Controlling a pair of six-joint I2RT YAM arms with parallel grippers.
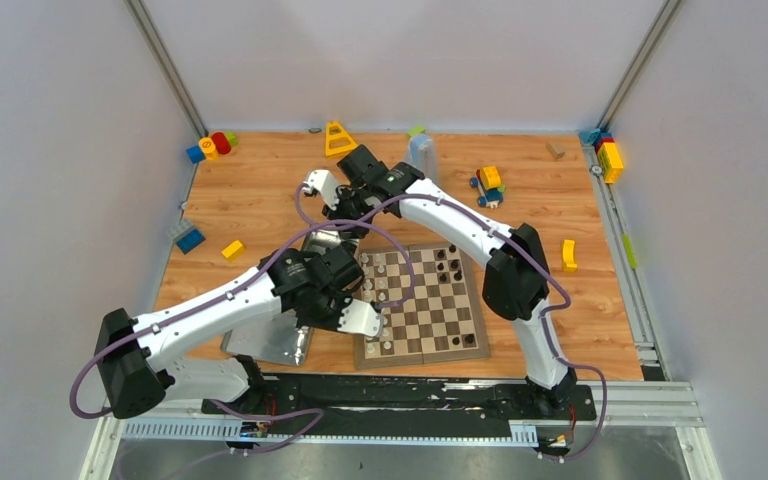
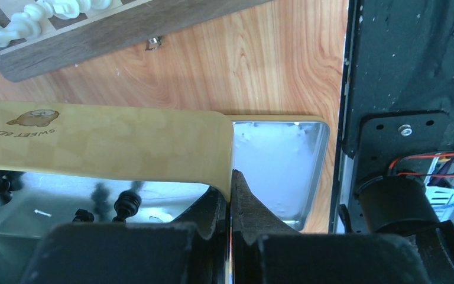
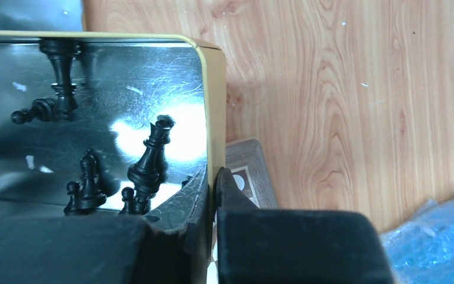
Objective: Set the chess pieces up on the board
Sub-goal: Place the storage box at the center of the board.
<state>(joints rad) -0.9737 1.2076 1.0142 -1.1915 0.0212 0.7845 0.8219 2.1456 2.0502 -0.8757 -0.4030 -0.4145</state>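
Jaws, left: the left gripper [image 2: 230, 204] was clamped shut on a corner wall of the rectangular silver metal tin [image 2: 106, 142] with pale gold outer sides, one finger inside and one outside.
Jaws, right: the right gripper [image 3: 214, 195] was likewise pinched shut on the same tin's wall, at another corner.
Loose pieces: small black chess pieces [image 3: 151, 157] stood and lay on the tin's shiny floor, inboard of both grips; neither gripper touched one.
Placed pieces: cream-white chess pieces [image 2: 29, 21] lined the board's left edge.
Board: the square wooden chessboard [image 1: 440, 300] of dark brown and cream squares lay just beside the tin, on its right.
Governing relation: the tin appeared to run near-to-far along the board's left edge, with the left gripper at its near end and the right gripper at its far end. In my judgement any tipping would have to go rightward.
Nearer arm: both held the tin, so neither was nearer.
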